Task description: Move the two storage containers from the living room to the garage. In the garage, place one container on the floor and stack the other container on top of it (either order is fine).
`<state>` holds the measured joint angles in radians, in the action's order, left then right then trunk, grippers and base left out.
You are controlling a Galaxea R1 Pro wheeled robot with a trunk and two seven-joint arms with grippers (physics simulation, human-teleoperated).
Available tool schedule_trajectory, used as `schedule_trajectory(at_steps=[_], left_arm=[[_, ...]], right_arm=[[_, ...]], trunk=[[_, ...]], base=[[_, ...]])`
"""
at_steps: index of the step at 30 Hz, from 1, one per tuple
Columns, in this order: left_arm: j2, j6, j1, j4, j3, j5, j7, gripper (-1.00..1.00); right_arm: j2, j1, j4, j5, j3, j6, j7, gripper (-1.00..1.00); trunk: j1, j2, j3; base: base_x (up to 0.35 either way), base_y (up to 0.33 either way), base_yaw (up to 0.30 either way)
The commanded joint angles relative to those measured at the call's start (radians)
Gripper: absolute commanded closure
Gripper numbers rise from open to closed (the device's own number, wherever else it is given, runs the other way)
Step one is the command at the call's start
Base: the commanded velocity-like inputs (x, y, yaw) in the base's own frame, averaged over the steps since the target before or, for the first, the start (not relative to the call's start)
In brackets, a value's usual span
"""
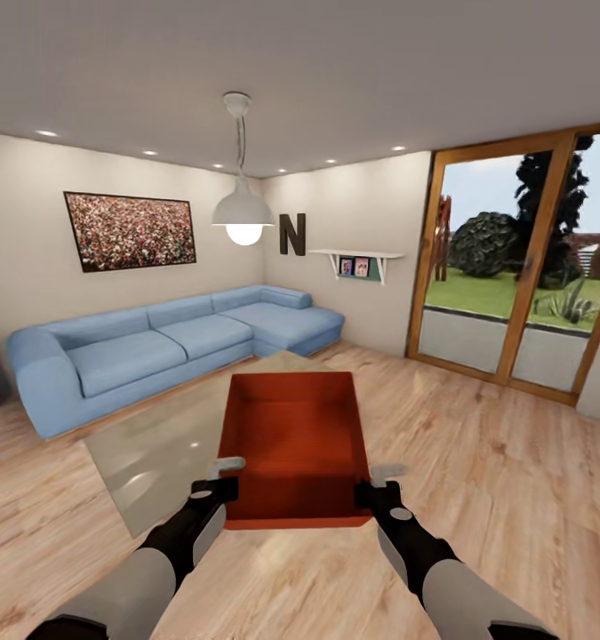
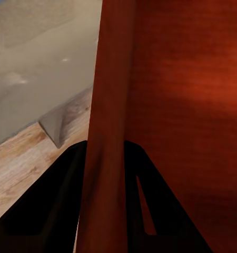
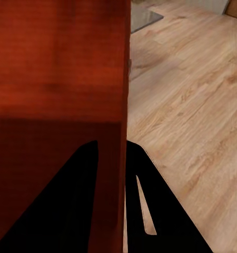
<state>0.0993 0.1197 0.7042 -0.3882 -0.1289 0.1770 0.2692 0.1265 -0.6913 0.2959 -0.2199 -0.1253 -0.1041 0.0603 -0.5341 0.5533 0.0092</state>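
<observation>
The bin (image 1: 295,444) sits at 12 o'clock over the wood floor (image 1: 513,462) — left gripper (image 1: 218,476) and right gripper (image 1: 378,484) each clamp a side wall, likely sharing its weight for carrying.

A long blue L-shaped fabric sofa (image 1: 171,342) is set against the beige walls. Above it, a dark-framed speckled wall picture (image 1: 131,231) is hung. A white dome pendant lamp (image 1: 243,212) is suspended from the ceiling, near a dark letter N (image 1: 292,234) and a white wall shelf (image 1: 356,260) carrying small pictures.
</observation>
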Motion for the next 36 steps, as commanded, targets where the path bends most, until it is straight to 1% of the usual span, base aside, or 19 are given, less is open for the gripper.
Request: schedule_trajectory(at_steps=[1,8,11,12,14,15,29,36], left_arm=[[-0.001,0.006,0.0,0.002,0.048,0.011,0.042,1.0],[-0.001,0.005,0.0,0.007,0.048,0.012,0.042,1.0],[-0.004,0.002,0.0,0.036,0.049,0.011,0.041,1.0],[-0.001,-0.057,0.0,0.053,0.048,0.011,0.041,1.0],[-0.002,-0.075,0.0,0.058,0.048,0.012,0.042,1.0],[-0.003,-0.086,0.0,0.071,0.049,0.013,0.043,1.0],[-0.001,-0.087,0.0,0.069,0.05,0.012,0.044,1.0],[-0.003,-0.087,0.0,0.069,0.049,0.012,0.044,1.0]], right_arm=[[0.001,-0.001,0.003,-0.008,-0.037,-0.041,0.001,1.0],[-0.001,-0.001,0.002,-0.007,-0.036,-0.04,0.002,1.0],[-0.002,-0.001,0.002,-0.003,-0.038,-0.042,0.002,1.0],[0.0,-0.001,0.001,0.0,-0.041,-0.043,0.002,1.0],[-0.001,-0.001,0.001,0.0,-0.042,-0.043,0.003,1.0],[0.003,-0.001,-0.002,0.001,-0.042,-0.043,0.003,1.0],[0.005,-0.001,-0.003,0.001,-0.042,-0.043,0.003,1.0],[0.005,-0.001,-0.002,0.001,-0.043,-0.042,0.001,1.0]], trunk=[[0.0,0.001,0.0],[0.0,0.001,0.0],[0.0,0.001,0.0],[0.0,0.001,0.0],[0.0,0.001,0.0],[0.0,0.001,0.0],[0.0,0.001,0.0],[0.0,0.001,0.0]], base=[[0.0,0.0,0.3],[0.0,0.0,0.3],[0.0,0.0,0.3],[0.0,0.0,0.3],[0.0,0.0,0.3],[0.0,0.0,0.3],[0.0,0.0,0.293],[0.0,0.0,0.057]])
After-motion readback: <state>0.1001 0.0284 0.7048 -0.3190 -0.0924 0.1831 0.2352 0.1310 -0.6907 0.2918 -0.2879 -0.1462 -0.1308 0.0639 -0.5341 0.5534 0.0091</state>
